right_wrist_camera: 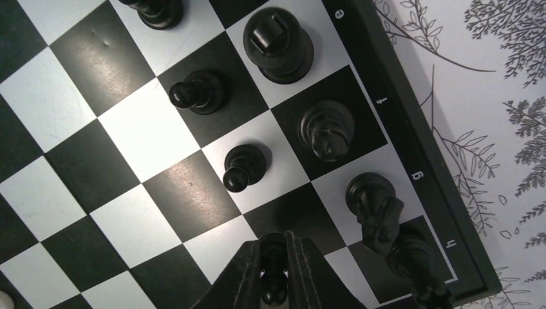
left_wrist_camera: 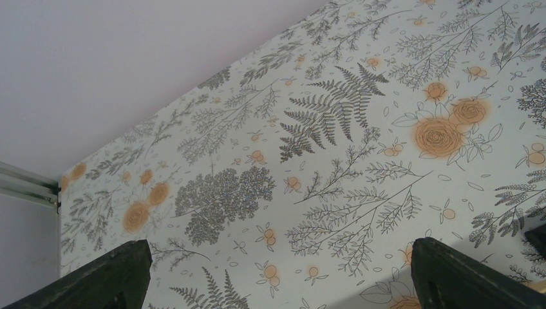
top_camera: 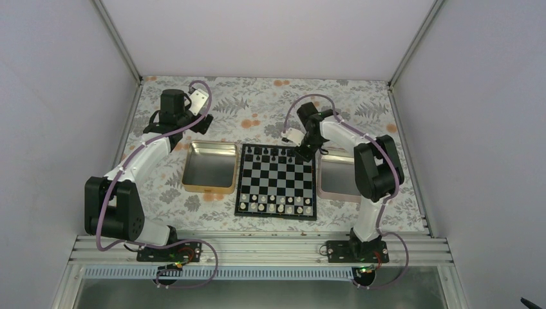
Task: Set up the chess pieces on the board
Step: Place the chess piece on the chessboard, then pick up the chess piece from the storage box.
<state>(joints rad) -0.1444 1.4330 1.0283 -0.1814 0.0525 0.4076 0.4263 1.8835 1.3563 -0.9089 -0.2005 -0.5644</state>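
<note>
Two rows of white pieces (top_camera: 275, 204) stand at the near side of the board (right_wrist_camera: 399, 135), which lies flat in the middle of the flowery table (left_wrist_camera: 212, 84). From above they are too small to name. A gold tray (top_camera: 207, 188) sits just left of the board. A pale tray (top_camera: 335, 187) sits just right of it, partly hidden by the right arm.

At the far right part of the board is the right gripper (right_wrist_camera: 273, 250). Its fingers (right_wrist_camera: 241, 283) are close together and pinch a black pawn (right_wrist_camera: 273, 278) from both sides. The fingers hide the pawn's foot, so I cannot tell if it rests on its square. The other chess pieces (right_wrist_camera: 278, 44) stand near it on the far rows. One in the corner is cut off by the picture's edge.

Farther back and to the left, the left gripper (left_wrist_camera: 281, 273) hangs over bare table. Its fingers (left_wrist_camera: 109, 277) are spread wide, with nothing between them. Only their tips show.
</note>
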